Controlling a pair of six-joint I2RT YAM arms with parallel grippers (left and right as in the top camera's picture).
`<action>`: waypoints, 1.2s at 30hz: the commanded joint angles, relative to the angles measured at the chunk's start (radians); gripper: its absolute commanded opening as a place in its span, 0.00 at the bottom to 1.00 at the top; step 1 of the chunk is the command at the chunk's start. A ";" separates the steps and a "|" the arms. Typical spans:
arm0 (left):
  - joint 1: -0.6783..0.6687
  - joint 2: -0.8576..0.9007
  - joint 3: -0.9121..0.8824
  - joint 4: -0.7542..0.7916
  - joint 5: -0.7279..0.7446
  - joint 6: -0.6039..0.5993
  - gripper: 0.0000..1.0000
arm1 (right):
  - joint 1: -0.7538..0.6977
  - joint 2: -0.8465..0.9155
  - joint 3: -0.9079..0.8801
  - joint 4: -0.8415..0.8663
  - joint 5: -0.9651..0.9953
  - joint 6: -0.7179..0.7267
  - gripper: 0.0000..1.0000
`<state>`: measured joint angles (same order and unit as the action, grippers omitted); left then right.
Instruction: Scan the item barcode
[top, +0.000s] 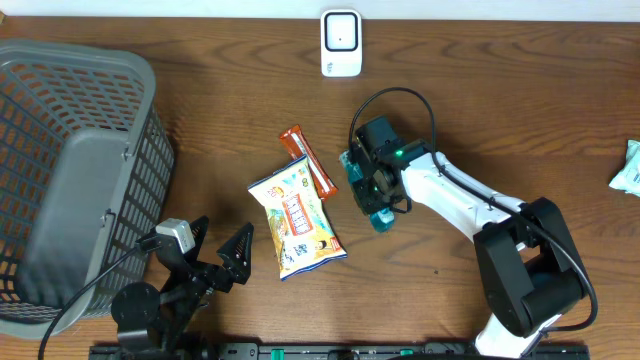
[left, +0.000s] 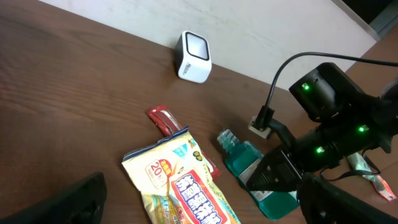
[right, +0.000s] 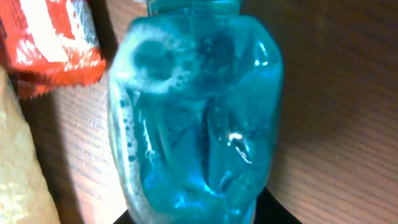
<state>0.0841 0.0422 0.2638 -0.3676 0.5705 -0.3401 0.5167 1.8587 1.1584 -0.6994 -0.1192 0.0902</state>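
A teal bottle of blue liquid (top: 378, 213) lies on its side at the table's middle, its cap (left: 226, 137) pointing toward the white barcode scanner (top: 341, 42) at the far edge. My right gripper (top: 372, 188) is shut on the bottle from above. In the right wrist view the bottle (right: 199, 112) fills the frame and its wall is dented. My left gripper (top: 207, 258) stands open near the front edge, left of the snack bag, with nothing between its fingers. No barcode shows on the bottle.
A yellow snack bag (top: 297, 220) and a red wrapped bar (top: 308, 160) lie just left of the bottle. A grey plastic basket (top: 70, 170) fills the left side. A pale green packet (top: 628, 168) lies at the right edge.
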 joint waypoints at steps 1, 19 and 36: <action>0.003 -0.005 0.000 0.001 0.006 0.002 0.98 | 0.011 0.011 0.011 -0.008 -0.017 -0.039 0.29; 0.003 -0.005 0.000 0.001 0.006 0.002 0.98 | 0.013 0.011 0.013 -0.065 0.013 -0.006 0.50; 0.003 -0.005 0.000 0.001 0.006 0.002 0.98 | 0.013 0.011 -0.004 -0.136 0.095 0.029 0.19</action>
<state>0.0841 0.0422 0.2638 -0.3676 0.5705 -0.3401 0.5232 1.8587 1.1584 -0.8471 -0.0700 0.1089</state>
